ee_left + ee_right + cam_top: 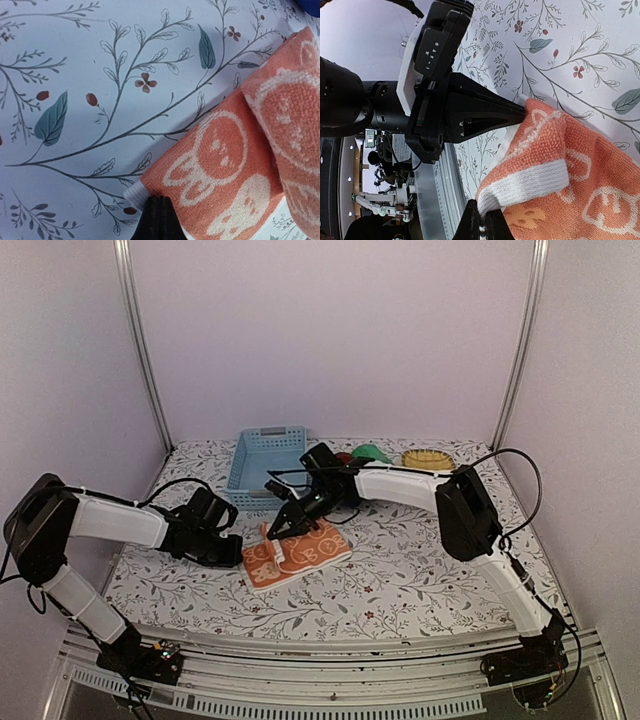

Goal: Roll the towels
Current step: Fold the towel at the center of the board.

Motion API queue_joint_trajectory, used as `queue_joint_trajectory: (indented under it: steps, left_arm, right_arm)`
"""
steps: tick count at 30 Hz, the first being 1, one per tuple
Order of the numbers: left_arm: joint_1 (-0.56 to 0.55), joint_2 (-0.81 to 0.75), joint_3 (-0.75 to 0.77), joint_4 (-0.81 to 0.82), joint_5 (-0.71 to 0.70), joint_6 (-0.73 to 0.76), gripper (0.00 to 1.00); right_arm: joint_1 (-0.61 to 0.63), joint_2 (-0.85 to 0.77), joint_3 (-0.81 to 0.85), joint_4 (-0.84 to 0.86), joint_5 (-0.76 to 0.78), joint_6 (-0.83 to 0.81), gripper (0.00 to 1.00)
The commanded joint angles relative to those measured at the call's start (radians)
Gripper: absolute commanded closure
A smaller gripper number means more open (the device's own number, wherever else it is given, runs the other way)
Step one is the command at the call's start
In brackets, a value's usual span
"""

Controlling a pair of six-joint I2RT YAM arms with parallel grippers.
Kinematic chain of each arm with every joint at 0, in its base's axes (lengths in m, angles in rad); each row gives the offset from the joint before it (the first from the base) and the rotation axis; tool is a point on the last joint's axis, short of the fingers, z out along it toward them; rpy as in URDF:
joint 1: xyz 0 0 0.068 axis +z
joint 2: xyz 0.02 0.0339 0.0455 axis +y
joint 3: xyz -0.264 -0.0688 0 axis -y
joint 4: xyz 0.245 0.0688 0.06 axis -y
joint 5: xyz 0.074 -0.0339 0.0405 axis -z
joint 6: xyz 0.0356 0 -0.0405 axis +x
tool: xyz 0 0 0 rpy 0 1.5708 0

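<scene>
The orange towel [300, 555] lies on the floral counter [420, 570] in front of the light blue basket [265, 455], between the two arms. Its left corner meets the left end effector [232, 552], and its far left edge sits under the right end effector [277, 530].

In the left wrist view the left end effector [157, 220] is clenched. Its dark tip sits against the towel's white-hemmed corner [134, 192], but I cannot tell if any cloth is caught between the fingers. A fold of the towel [290, 125] lies over the flat part on the right.

The right end effector [482, 227] is closed tight on the white hem of the towel [535, 185] and holds that edge raised off the counter. The pointed tip of the left end effector [515, 114] touches the towel's other corner.

A green towel [372, 452] and a maroon one [343, 457] lie at the back beside the yellow wicker tray [428, 459], well apart from both end effectors.
</scene>
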Motion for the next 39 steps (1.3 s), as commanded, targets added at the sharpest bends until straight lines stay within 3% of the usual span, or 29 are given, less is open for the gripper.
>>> queue_joint_trajectory:
  steps: [1,29,31,36,39]
  left_arm:
    - [-0.010,0.006,-0.029,-0.046,-0.004,-0.011,1.00]
    - [-0.010,-0.022,-0.053,-0.032,-0.007,-0.019,1.00]
    - [-0.010,-0.030,-0.056,-0.037,-0.012,-0.018,1.00]
    - [-0.010,-0.047,-0.061,-0.048,-0.029,-0.019,1.00]
    - [-0.010,-0.082,-0.053,-0.071,-0.045,-0.028,1.00]
  right_arm:
    - [0.028,0.037,0.028,0.052,-0.021,0.028,0.98]
    - [0.080,0.099,0.058,0.145,0.019,0.049,0.97]
    - [0.080,0.106,0.058,0.143,0.016,0.039,0.91]
    - [0.077,0.087,0.055,0.127,-0.026,-0.008,0.64]
    - [0.062,0.048,0.040,0.112,-0.026,-0.044,0.61]
